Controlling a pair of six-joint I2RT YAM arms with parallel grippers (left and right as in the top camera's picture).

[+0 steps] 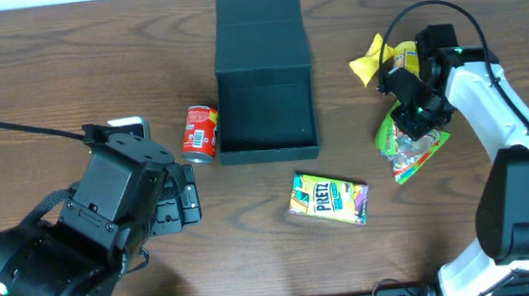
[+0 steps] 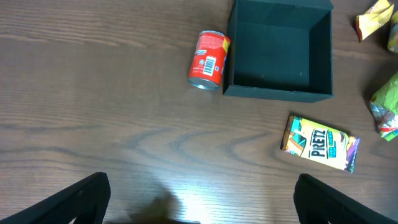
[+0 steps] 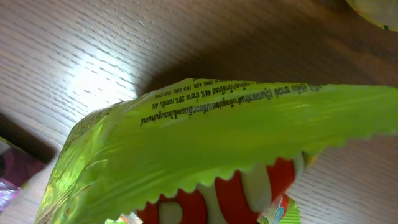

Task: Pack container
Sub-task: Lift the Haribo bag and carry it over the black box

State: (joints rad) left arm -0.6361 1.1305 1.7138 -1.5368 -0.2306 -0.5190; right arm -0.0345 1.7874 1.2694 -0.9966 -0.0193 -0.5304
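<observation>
The container [image 1: 266, 118] is a black open box at the table's middle back, its lid flap lying behind it, and nothing shows inside; it also shows in the left wrist view [image 2: 280, 53]. My right gripper [image 1: 411, 121] is at the top end of a green snack bag [image 1: 412, 147]. The bag [image 3: 217, 137] fills the right wrist view and hides the fingers, and its edge is raised off the table. My left gripper [image 2: 199, 202] is wide open and empty above bare table, left of the container.
A red can [image 1: 201, 133] lies on its side against the container's left wall. A Pretz box [image 1: 328, 198] lies flat in front of the container. A yellow packet [image 1: 378, 57] lies behind the right gripper. Cables run over the table's left and right sides.
</observation>
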